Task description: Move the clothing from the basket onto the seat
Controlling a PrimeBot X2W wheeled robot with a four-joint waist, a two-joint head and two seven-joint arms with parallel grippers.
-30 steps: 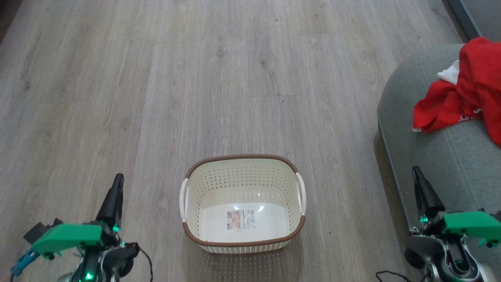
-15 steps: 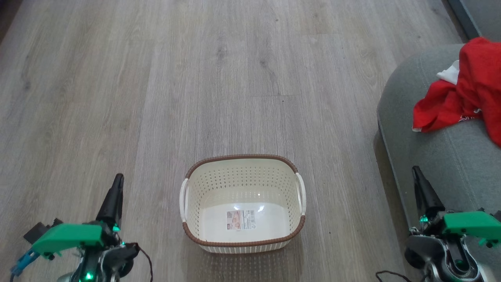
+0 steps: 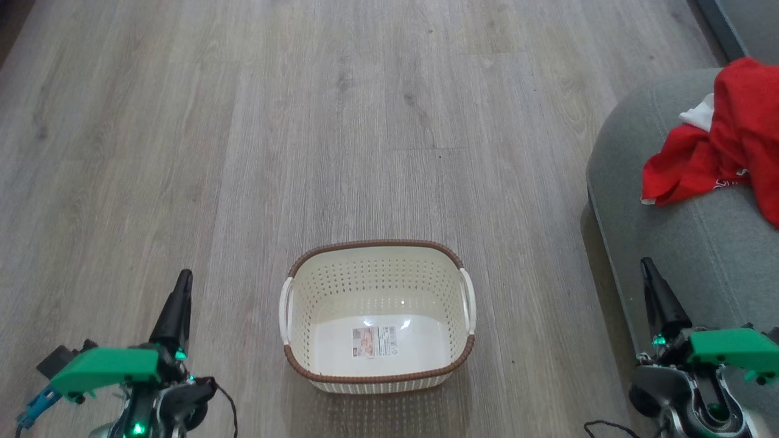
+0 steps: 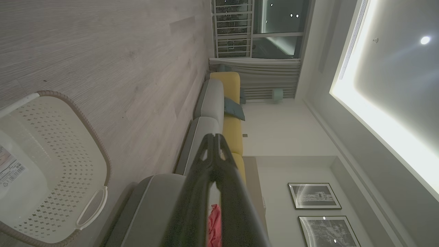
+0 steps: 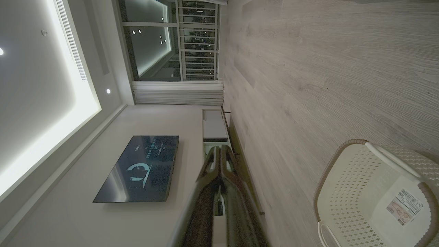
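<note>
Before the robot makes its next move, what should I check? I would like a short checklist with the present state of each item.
1. The basket is empty: ok.
2. The clothing lies on the seat: ok.
3. The left fingers are shut, holding nothing: ok.
4. The right fingers are shut, holding nothing: ok.
5. All the clothing rests on the seat, beyond the head view's edge: cannot tell.
</note>
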